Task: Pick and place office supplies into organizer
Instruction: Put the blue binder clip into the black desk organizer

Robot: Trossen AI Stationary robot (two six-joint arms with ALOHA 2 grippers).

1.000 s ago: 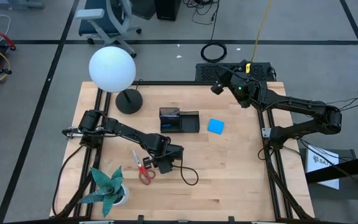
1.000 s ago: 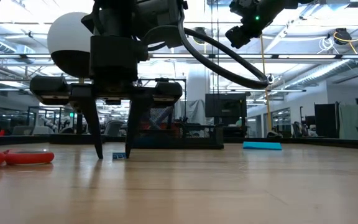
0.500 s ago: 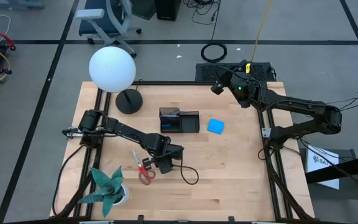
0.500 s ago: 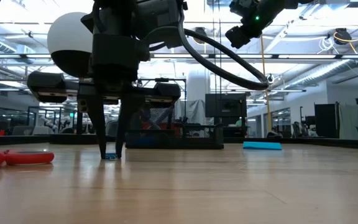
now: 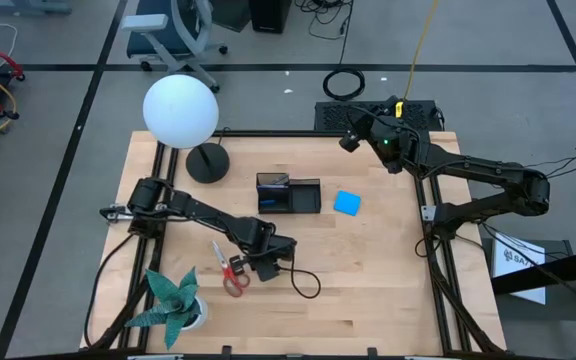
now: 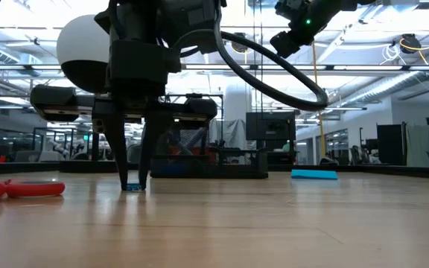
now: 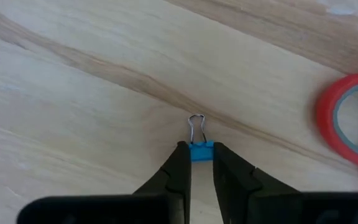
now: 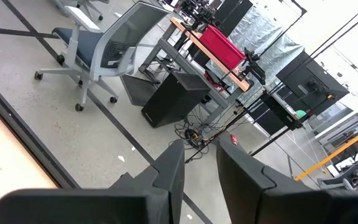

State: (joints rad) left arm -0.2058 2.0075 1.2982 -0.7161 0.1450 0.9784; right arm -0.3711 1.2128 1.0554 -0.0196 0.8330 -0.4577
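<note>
Left claw (image 7: 196, 163) around tiny blue clip (image 7: 201, 150)

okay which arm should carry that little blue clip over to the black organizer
Left. The left gripper is already closed on the blue binder clip at the table, while the right gripper hangs raised over the far edge, beyond the organizer.
</note>
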